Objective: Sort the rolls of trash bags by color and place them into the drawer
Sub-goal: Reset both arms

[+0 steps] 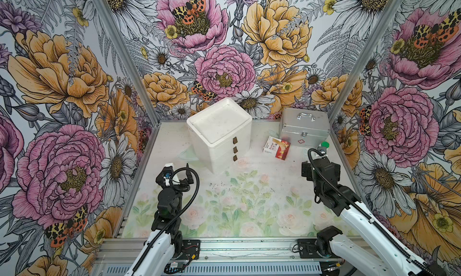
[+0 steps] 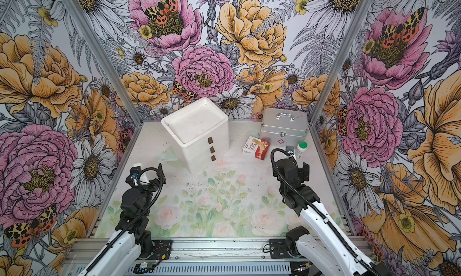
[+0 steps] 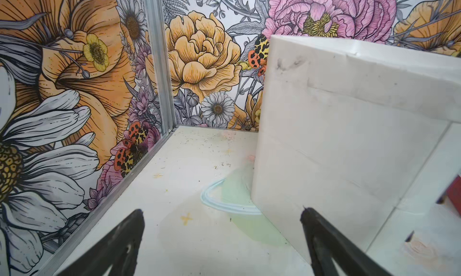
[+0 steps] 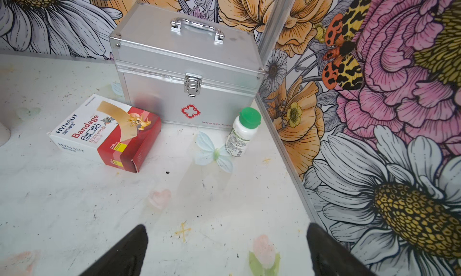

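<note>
Rolls of trash bags nowhere in view. White plastic three-drawer chest (image 1: 219, 137) shut: hook one brown tab handle (image 1: 234, 140), pull straight out. Left gripper (image 3: 222, 211), right gripper (image 4: 227, 226) spread, empty.

High stereo pair; two low wrist cameras.
Both top views share the whole surface (image 1: 274, 177); wrists closely face drawers (image 3: 349, 137), case (image 4: 162, 87).

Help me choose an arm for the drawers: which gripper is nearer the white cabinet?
Left. The left gripper sits close beside the cabinet; the right gripper is farther off on the other side, facing the metal case.
</note>
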Controlling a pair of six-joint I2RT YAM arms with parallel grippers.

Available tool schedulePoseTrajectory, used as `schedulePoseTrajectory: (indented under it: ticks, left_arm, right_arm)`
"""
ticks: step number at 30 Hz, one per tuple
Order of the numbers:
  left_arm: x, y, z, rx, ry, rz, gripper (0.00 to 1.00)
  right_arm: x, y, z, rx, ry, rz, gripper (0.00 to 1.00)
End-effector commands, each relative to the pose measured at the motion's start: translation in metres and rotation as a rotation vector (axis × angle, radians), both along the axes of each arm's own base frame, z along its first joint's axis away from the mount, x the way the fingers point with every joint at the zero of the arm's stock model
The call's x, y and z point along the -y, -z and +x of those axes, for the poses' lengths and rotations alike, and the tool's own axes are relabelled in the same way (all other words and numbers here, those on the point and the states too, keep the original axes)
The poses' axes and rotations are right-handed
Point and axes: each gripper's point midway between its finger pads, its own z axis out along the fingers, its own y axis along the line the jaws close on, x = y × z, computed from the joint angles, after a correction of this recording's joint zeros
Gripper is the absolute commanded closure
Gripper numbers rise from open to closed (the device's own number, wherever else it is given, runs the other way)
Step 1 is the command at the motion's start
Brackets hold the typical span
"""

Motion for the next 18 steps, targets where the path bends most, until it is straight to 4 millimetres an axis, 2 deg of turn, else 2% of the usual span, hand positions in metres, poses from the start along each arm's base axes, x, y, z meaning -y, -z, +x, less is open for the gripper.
schedulePoseTrajectory:
  ticks: [1, 4, 11, 14, 18]
  left_arm:
    - [-0.006, -0.01, 0.004, 0.073, -0.02, -0.007, 0.01]
    - [-0.008, 0.0, 0.015, 0.045, -0.027, -0.034, 0.01]
    - [-0.011, 0.018, 0.038, 0.009, -0.049, 0.02, 0.01]
    - [-0.011, 0.016, 0.043, 0.052, -0.048, 0.012, 0.01]
    - [-0.009, 0.027, 0.056, 0.049, -0.04, 0.011, 0.01]
  right_arm:
    - [-0.002, -0.008, 0.0, 0.072, -0.021, 0.044, 0.0]
    - [-0.001, -0.007, -0.003, 0.098, -0.04, 0.038, 0.01]
    - [-0.002, 0.002, -0.009, 0.12, -0.099, -0.007, 0.0]
    - [-0.002, 0.005, -0.008, 0.136, -0.105, -0.012, 0.0]
    - [-0.006, 0.013, -0.002, 0.17, -0.122, 0.006, 0.01]
